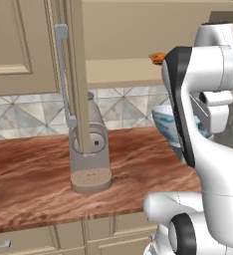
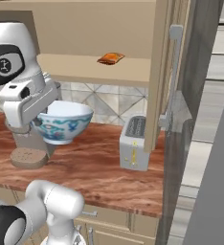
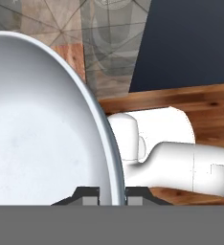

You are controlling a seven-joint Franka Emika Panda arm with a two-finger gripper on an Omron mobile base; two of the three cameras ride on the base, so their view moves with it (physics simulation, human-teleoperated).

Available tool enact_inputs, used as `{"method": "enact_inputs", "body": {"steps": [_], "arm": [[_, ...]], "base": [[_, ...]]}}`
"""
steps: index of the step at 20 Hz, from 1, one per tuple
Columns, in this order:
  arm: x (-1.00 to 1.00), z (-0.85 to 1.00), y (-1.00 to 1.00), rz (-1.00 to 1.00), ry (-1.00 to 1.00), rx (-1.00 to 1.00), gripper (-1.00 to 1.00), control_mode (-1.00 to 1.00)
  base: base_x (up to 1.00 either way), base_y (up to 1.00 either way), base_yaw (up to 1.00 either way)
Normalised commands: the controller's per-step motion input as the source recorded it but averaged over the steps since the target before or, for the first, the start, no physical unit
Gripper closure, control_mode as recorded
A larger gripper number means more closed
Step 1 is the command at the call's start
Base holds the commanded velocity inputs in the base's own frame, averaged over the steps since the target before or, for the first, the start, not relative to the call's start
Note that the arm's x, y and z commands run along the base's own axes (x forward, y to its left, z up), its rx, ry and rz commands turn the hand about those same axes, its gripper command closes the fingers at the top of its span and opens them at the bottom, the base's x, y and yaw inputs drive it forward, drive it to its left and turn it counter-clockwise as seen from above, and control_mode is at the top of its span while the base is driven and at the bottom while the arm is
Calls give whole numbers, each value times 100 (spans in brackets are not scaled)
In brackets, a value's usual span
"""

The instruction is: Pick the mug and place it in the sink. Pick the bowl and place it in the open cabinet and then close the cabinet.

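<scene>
The arm rises from the base, bends at a high elbow and turns its hand down and sideways beside the bowl [image 2: 62,122]. The pincer [image 3: 112,195] is clamped on the bowl's rim, one finger inside and one outside, jaws nearly together. The bowl hangs upright from the pincer, lifted clear above the wooden counter [image 2: 99,170], with its patterned side facing outward. Above and beyond the pincer is the open cabinet [image 2: 95,72], its shelf holding a small orange item [image 2: 110,58]. A toaster [image 2: 134,142] stands on the counter, well apart from the pincer, beside the open cabinet door [image 2: 161,76].
</scene>
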Motion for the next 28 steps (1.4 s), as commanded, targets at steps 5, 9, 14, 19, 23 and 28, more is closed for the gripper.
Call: {"method": "enact_inputs", "body": {"steps": [5,9,14,19,23,28], "arm": [[0,0,0,0,0,0,100,100],[0,0,0,0,0,0,100,100],[0,0,0,0,0,0,100,100],[0,0,0,0,0,0,100,100],[0,0,0,0,0,0,100,100],[0,0,0,0,0,0,100,100]], "base": [[4,-18,1],[0,-18,13],[15,-20,19],[44,-28,4],[55,-9,-13],[41,-1,-27]]}}
